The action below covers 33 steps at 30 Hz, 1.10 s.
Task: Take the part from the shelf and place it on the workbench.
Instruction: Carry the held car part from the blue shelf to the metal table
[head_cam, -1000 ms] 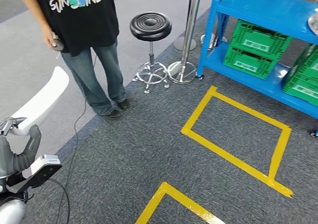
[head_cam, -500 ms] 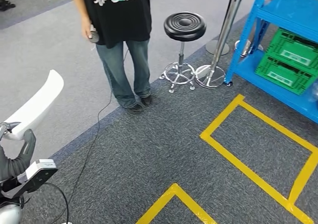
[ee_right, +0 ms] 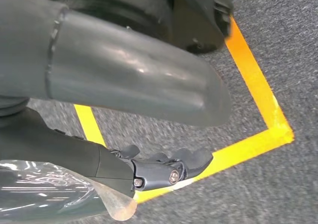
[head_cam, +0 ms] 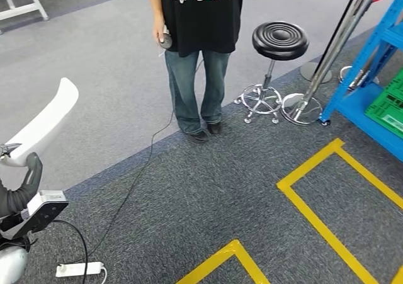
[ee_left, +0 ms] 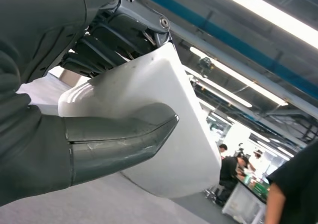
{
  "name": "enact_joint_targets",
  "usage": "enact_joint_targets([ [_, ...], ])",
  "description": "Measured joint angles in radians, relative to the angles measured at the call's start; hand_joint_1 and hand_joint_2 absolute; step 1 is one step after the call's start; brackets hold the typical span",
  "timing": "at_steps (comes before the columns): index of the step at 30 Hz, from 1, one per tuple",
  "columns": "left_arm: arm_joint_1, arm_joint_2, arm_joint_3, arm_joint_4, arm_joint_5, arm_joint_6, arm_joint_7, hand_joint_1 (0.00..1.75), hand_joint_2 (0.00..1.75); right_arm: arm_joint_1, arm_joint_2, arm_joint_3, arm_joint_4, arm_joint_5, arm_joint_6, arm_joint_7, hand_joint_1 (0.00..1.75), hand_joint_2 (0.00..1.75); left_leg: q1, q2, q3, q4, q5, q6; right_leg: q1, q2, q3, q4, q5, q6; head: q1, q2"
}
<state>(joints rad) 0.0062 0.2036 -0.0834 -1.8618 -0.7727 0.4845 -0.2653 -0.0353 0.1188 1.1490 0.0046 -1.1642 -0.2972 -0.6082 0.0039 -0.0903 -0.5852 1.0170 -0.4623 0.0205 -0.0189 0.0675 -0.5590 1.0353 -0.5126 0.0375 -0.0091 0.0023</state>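
The part (head_cam: 47, 123) is a long, curved white plastic piece. My left hand (head_cam: 21, 189) grips its near end at the left edge of the head view, and the rest rises up and away over the floor. Close up in the left wrist view, the thick grey thumb (ee_left: 112, 139) presses on one face of the white part (ee_left: 176, 134) and the dark fingers (ee_left: 112, 45) clamp the other side. My right hand (ee_right: 112, 85) hangs above the carpet and holds nothing, its thumb apart from the fingers (ee_right: 165, 169). The blue shelf (head_cam: 354, 101) stands at the far right.
A person (head_cam: 202, 38) stands ahead holding a small controller, with a cable (head_cam: 138, 177) trailing to a power strip (head_cam: 78, 269). A black stool (head_cam: 279, 41) and a chrome barrier post (head_cam: 332, 51) are beside the shelf. Yellow tape (head_cam: 313, 218) marks the carpet.
The whole view has swung left: person, stool and shelf have slid to the right in the picture. My left hand still holds the white part the same way.
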Motion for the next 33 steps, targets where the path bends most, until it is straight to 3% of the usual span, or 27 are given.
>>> enact_joint_targets([
  [1,-0.001,-0.001,0.000,0.001,0.000,0.000,-0.001,1.75,1.75,0.000,0.000,0.000,0.000,0.000,-0.001,0.000,0.00,0.00,0.001,-0.011,-0.006,0.003,0.001,-0.006,0.000,0.010,0.009,-0.015,-0.003,-0.003,0.000,0.000],
  [3,0.000,-0.002,0.001,0.003,-0.001,0.000,-0.001,1.75,1.75,-0.002,0.000,0.000,0.000,0.000,-0.001,0.000,0.00,0.00,0.004,-0.025,-0.014,0.005,0.005,-0.018,0.002,-0.007,0.016,-0.020,-0.003,-0.014,0.000,0.000],
  [5,-0.002,-0.003,0.002,0.003,-0.001,0.000,-0.001,1.75,1.75,-0.003,0.000,0.000,0.000,0.000,-0.002,0.000,0.00,0.00,0.003,0.009,-0.028,0.034,-0.014,-0.027,0.001,-0.030,0.021,-0.025,-0.001,-0.026,-0.004,0.000],
  [7,-0.005,-0.004,0.002,0.004,-0.003,0.000,-0.001,1.75,1.75,-0.001,0.000,0.000,0.000,0.000,-0.003,0.000,0.00,0.00,0.002,0.061,-0.076,0.137,-0.066,-0.035,0.003,-0.056,0.026,-0.028,-0.003,-0.035,-0.008,0.000],
  [9,-0.006,-0.007,0.000,0.006,-0.007,-0.001,-0.001,1.75,1.75,0.002,0.000,0.000,0.000,-0.004,-0.007,-0.001,0.00,0.00,0.005,0.077,-0.137,0.262,-0.113,-0.040,0.007,-0.084,0.027,-0.028,-0.007,-0.040,-0.009,0.000],
  [10,-0.007,-0.010,-0.002,0.007,-0.011,-0.002,-0.001,1.75,1.75,0.003,-0.001,0.000,0.000,-0.008,-0.011,-0.002,0.00,0.00,0.006,0.079,-0.150,0.289,-0.113,-0.040,0.008,-0.098,0.029,-0.028,-0.009,-0.041,-0.009,0.000],
  [11,-0.007,-0.014,-0.006,0.008,-0.016,-0.002,-0.001,1.75,1.75,0.004,-0.001,-0.001,0.000,-0.011,-0.014,-0.003,0.00,0.00,0.006,0.081,-0.144,0.276,-0.095,-0.038,0.010,-0.110,0.032,-0.028,-0.011,-0.041,-0.009,0.000],
  [12,-0.009,-0.017,-0.011,0.009,-0.022,-0.002,0.000,1.75,1.75,0.004,-0.001,-0.001,0.000,-0.014,-0.017,-0.004,0.00,0.00,0.005,0.087,-0.119,0.226,-0.061,-0.035,0.011,-0.122,0.036,-0.028,-0.014,-0.041,-0.009,0.000],
  [14,-0.014,-0.022,-0.025,0.009,-0.035,0.000,0.007,1.75,1.75,0.004,-0.001,-0.002,0.000,-0.017,-0.018,-0.006,0.00,0.00,-0.003,0.128,-0.050,0.092,-0.005,-0.024,0.015,-0.143,0.045,-0.028,-0.022,-0.036,-0.009,0.000],
  [16,-0.021,-0.025,-0.037,0.009,-0.044,0.004,0.017,1.75,1.75,0.004,-0.001,-0.002,0.000,-0.010,-0.018,-0.004,0.00,0.00,-0.014,0.158,-0.017,0.021,0.004,-0.012,0.020,-0.162,0.049,-0.029,-0.028,-0.028,-0.008,0.000],
  [18,-0.023,-0.024,-0.042,0.009,-0.046,0.007,0.023,1.75,1.75,0.002,-0.001,-0.002,0.000,0.001,-0.018,0.003,0.00,0.00,-0.018,0.142,-0.017,0.011,0.000,-0.003,0.022,-0.183,0.053,-0.033,-0.031,-0.017,-0.007,0.000],
  [19,-0.020,-0.023,-0.043,0.008,-0.047,0.008,0.025,1.75,1.75,0.001,-0.001,-0.001,0.000,0.006,-0.018,0.006,0.00,0.00,-0.016,0.131,-0.014,0.004,0.002,0.001,0.020,-0.181,0.054,-0.032,-0.037,-0.012,-0.007,0.000],
  [21,-0.018,-0.021,-0.044,0.007,-0.049,0.011,0.029,1.75,1.75,-0.002,-0.001,0.000,0.000,0.017,-0.017,0.014,0.00,0.00,-0.011,0.111,-0.006,-0.009,0.008,0.011,0.018,-0.137,0.032,0.020,-0.071,-0.005,-0.003,0.000],
  [23,-0.014,-0.020,-0.044,0.007,-0.051,0.013,0.031,1.75,1.75,-0.001,-0.001,0.002,0.000,0.027,-0.017,0.022,0.00,0.00,-0.008,0.089,-0.003,-0.012,0.009,0.017,0.016,-0.083,-0.035,0.150,-0.129,-0.002,0.002,0.000],
  [24,-0.011,-0.019,-0.043,0.007,-0.052,0.012,0.032,1.75,1.75,0.000,-0.001,0.003,0.000,0.031,-0.017,0.025,0.00,0.00,-0.008,0.076,-0.003,-0.011,0.009,0.019,0.016,-0.074,-0.072,0.214,-0.148,-0.001,0.003,0.000],
  [25,-0.007,-0.019,-0.043,0.007,-0.053,0.011,0.032,1.75,1.75,0.001,-0.001,0.004,0.000,0.034,-0.017,0.028,0.00,0.00,-0.008,0.063,-0.002,-0.011,0.009,0.019,0.016,-0.070,-0.097,0.249,-0.149,0.000,0.003,0.000],
  [26,-0.004,-0.018,-0.043,0.007,-0.053,0.011,0.032,1.75,1.75,0.002,-0.001,0.004,0.000,0.035,-0.017,0.030,0.00,0.00,-0.008,0.048,-0.002,-0.010,0.008,0.019,0.015,-0.069,-0.104,0.246,-0.129,0.000,0.003,0.000],
  [27,-0.002,-0.017,-0.043,0.007,-0.053,0.010,0.032,1.75,1.75,0.001,-0.001,0.004,0.000,0.036,-0.018,0.031,0.00,0.00,-0.007,0.034,-0.001,-0.009,0.007,0.018,0.014,-0.064,-0.092,0.202,-0.092,0.000,0.004,0.000],
  [29,-0.001,-0.016,-0.042,0.007,-0.053,0.010,0.032,1.75,1.75,0.000,-0.001,0.004,0.000,0.036,-0.018,0.032,0.00,0.00,-0.005,0.006,-0.002,-0.002,0.003,0.011,0.008,-0.027,-0.040,0.067,-0.018,0.000,0.004,0.000],
  [31,-0.001,-0.015,-0.042,0.007,-0.054,0.009,0.032,1.75,1.75,-0.001,-0.001,0.004,0.000,0.040,-0.019,0.034,0.00,0.00,-0.004,-0.018,-0.009,0.007,0.001,0.000,0.003,0.008,-0.002,-0.008,0.002,-0.003,0.003,0.000],
  [33,0.003,-0.011,-0.041,0.007,-0.056,0.006,0.032,1.75,1.75,-0.002,-0.001,0.006,0.000,0.046,-0.020,0.037,0.00,0.00,-0.001,-0.040,-0.017,0.008,0.005,-0.011,0.005,0.002,0.007,-0.016,-0.001,-0.012,0.002,0.000],
])
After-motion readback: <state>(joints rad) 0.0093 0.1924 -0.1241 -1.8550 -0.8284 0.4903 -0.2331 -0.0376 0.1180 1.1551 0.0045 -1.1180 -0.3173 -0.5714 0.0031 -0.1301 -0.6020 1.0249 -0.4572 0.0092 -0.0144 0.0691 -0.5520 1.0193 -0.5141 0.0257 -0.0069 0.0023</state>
